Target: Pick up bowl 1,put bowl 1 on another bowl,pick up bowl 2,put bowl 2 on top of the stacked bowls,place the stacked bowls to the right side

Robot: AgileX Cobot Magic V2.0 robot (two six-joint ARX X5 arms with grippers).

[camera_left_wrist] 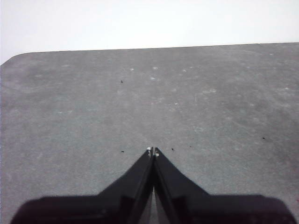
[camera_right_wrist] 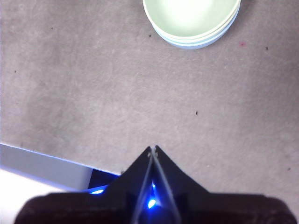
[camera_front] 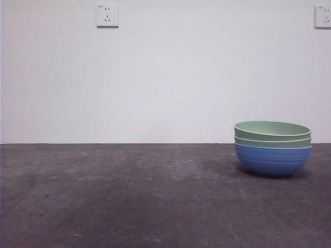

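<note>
Sitting nested on the desk (camera_front: 129, 206), the stacked bowls (camera_front: 272, 148) could only topple if either empty, closed set of fingers (camera_right_wrist: 153, 148) swung back in.

The front view is evenly lit and soft; the wall (camera_front: 165, 77) is bright, and the worktop (camera_front: 103, 196) is dark and grainy. The stacked bowls (camera_front: 272, 149) throw only a faint shadow at their base. In the right wrist view the bowls look washed out, perhaps by glare, and blue light glows behind the fingers (camera_right_wrist: 140, 186). The left wrist view is hazy.
</note>
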